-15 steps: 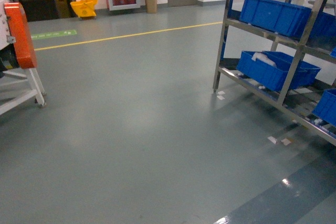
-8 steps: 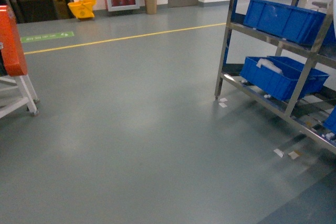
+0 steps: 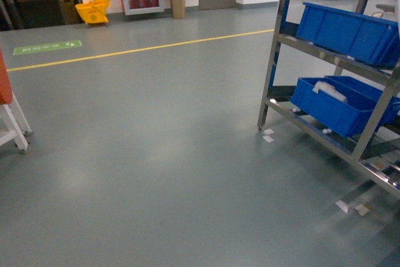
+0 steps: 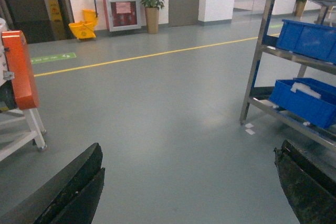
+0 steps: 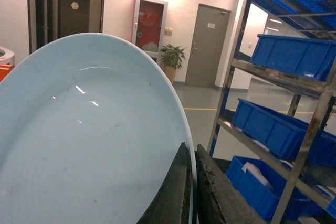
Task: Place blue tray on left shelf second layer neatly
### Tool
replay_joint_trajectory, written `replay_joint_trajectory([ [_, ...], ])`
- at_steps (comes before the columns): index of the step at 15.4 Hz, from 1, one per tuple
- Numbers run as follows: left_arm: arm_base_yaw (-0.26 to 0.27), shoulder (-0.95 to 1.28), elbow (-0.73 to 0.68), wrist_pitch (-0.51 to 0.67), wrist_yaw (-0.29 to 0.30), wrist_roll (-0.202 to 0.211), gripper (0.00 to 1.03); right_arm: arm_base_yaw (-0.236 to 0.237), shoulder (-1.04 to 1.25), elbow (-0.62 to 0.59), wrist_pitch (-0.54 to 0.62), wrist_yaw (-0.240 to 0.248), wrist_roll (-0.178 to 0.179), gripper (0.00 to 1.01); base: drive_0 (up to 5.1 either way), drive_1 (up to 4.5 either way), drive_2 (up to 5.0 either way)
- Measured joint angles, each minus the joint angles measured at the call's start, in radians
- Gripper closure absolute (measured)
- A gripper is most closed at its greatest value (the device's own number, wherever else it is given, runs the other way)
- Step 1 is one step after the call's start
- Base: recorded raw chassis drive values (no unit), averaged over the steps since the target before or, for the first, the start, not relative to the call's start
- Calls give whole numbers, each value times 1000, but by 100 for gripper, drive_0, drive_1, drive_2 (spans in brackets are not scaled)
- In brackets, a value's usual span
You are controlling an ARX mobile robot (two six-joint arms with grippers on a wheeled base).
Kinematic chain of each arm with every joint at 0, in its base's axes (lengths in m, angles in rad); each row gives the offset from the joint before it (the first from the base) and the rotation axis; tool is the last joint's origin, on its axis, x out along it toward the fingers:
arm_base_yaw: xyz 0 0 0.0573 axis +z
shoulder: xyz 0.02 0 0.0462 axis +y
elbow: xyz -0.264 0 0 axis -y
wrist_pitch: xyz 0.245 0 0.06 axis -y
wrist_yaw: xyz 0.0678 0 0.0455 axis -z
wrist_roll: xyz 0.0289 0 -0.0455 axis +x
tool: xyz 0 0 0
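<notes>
So robot's rolling w/ the blue tray pinched by its rim in the right gripper, filling that wrist cam from 9 o'clock. Left gripper is hanging wide open, empty. Steel rack is sitting at 2-3 o'clock w/ blue crates; prob needs lining up w/ the target tier next. Can't tell which rack is "left", it's cut off at frame edge.

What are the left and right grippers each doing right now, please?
Left gripper: open, fingers wide apart, holding nothing.
Right gripper: shut on the rim of the blue tray.

The blue tray runs off the frame's left and bottom edges.
</notes>
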Motion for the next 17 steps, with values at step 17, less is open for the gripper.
replay_joint_trajectory([
  [17, 2, 0, 0, 1, 1, 0, 5, 1, 6, 0, -3, 1, 0, 99, -1, 411, -413],
])
